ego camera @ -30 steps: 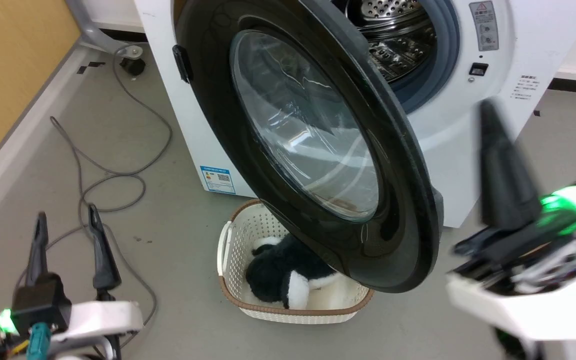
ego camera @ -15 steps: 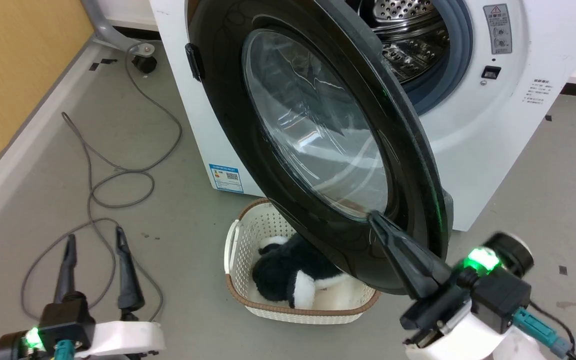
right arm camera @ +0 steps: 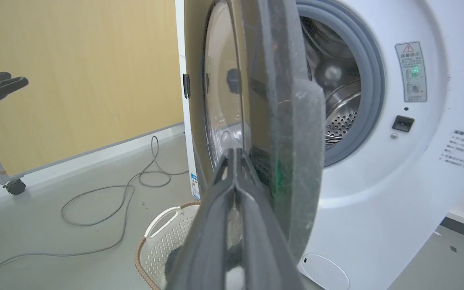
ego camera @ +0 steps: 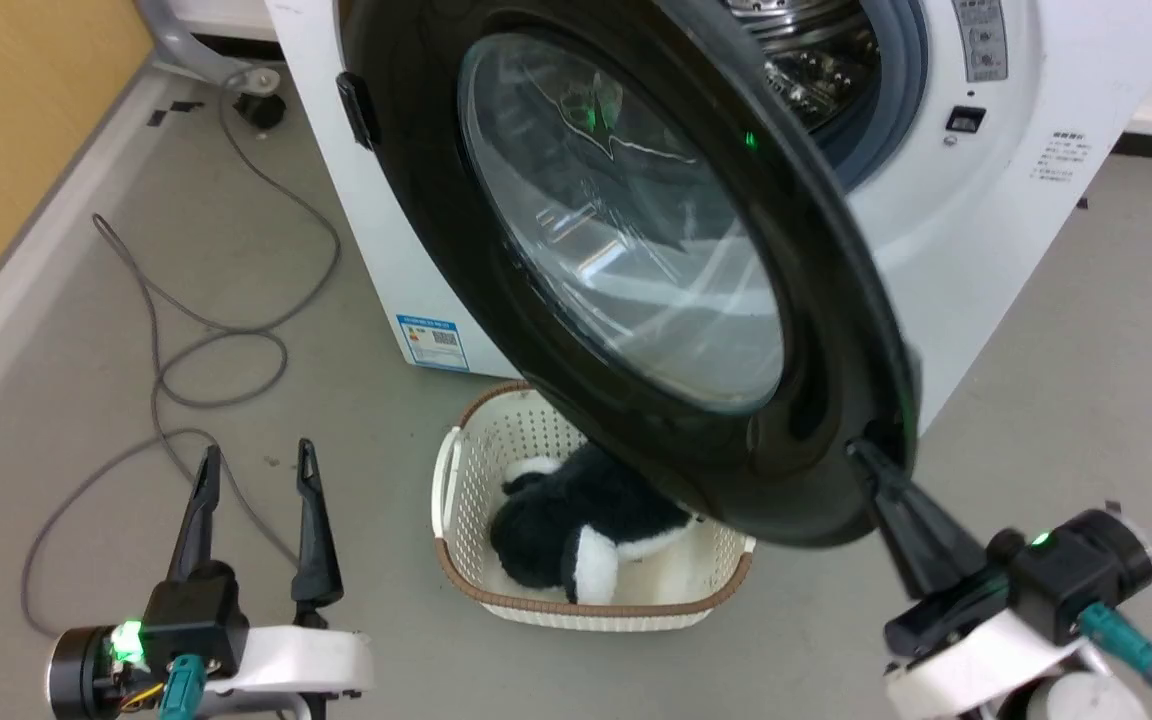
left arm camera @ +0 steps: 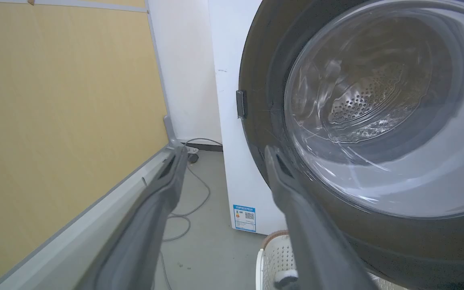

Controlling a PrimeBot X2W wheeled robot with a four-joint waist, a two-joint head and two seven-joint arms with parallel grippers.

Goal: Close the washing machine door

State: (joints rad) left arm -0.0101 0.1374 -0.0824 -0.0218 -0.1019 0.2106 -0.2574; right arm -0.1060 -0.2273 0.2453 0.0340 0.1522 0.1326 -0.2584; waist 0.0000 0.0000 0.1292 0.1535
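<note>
The washing machine door (ego camera: 816, 470) stands swung wide open, its glossy black rim and bulging glass window facing me, with the side tab (ego camera: 349, 105) at the upper left. Behind it is the white washing machine (ego camera: 986, 230) with its steel drum (ego camera: 816, 60) exposed. My right gripper (ego camera: 861, 452) is shut on nothing, and its tip meets the door's lower right rim edge. In the right wrist view the door (right arm camera: 292, 121) is edge-on just beyond the right gripper (right arm camera: 235, 152). My left gripper (ego camera: 258, 452) stands open, low at the left, apart from the door (left arm camera: 377, 121).
A cream basket (ego camera: 496, 450) with a black-and-white plush toy (ego camera: 576, 540) sits on the floor under the door. A grey cable (ego camera: 186, 350) loops over the floor at the left. A wooden wall panel (ego camera: 16, 130) runs along the left.
The head camera has shifted. My right gripper came down from a raised position, passed in front of the door's lower window edge, and now sits at the rim's lower right edge. The left gripper stays open.
</note>
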